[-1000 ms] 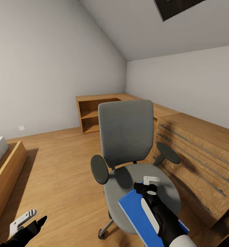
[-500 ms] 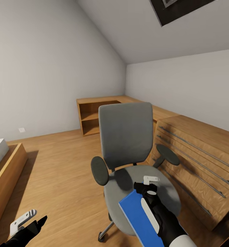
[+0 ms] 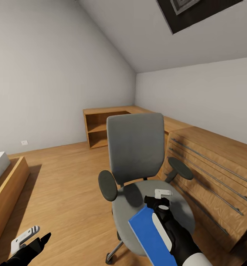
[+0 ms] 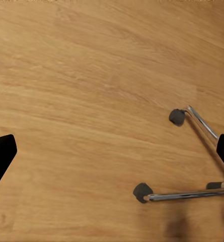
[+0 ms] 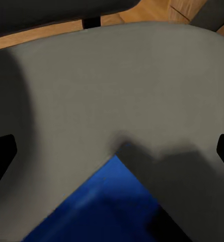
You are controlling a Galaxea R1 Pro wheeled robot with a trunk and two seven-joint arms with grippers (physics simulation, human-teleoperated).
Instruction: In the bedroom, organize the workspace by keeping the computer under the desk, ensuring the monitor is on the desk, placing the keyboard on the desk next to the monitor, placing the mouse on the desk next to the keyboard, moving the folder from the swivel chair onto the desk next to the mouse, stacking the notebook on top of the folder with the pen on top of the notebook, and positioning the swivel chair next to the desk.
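two arms in play, and the right one has the job: the right gripper (image 3: 162,199) hangs over the chair (image 3: 138,155) seat, with the blue folder (image 3: 147,236) lying under its forearm, one corner poking out onto the grey cushion. from the right wrist camera the folder (image 5: 99,204) corner sits between the two black fingertips (image 5: 1,154) at the frame's edges, and they stand wide apart, so that hand is spread and gripping nothing that i can see. whether the folder rests on the seat or rides on the arm i can't quite tell, though its shadow falls close on the cushion.

the left gripper (image 3: 29,236) is low by the floor (image 3: 64,184), well off to the side; its wrist view looks straight down on bare boards and two castors (image 4: 142,191) of the chair's chrome base, fingers wide and empty.

the folder to be seen at the seat, and the desk behind the chair, plus a wooden dresser (image 3: 212,173) with bar handles beside the chair and a low shelf (image 3: 101,127) in the far corner.

my read: this is the folder step. next call is to settle the open fingers around the folder's edge, close firmly, lift it clear of the cushion without nudging the chair, then turn to the desk
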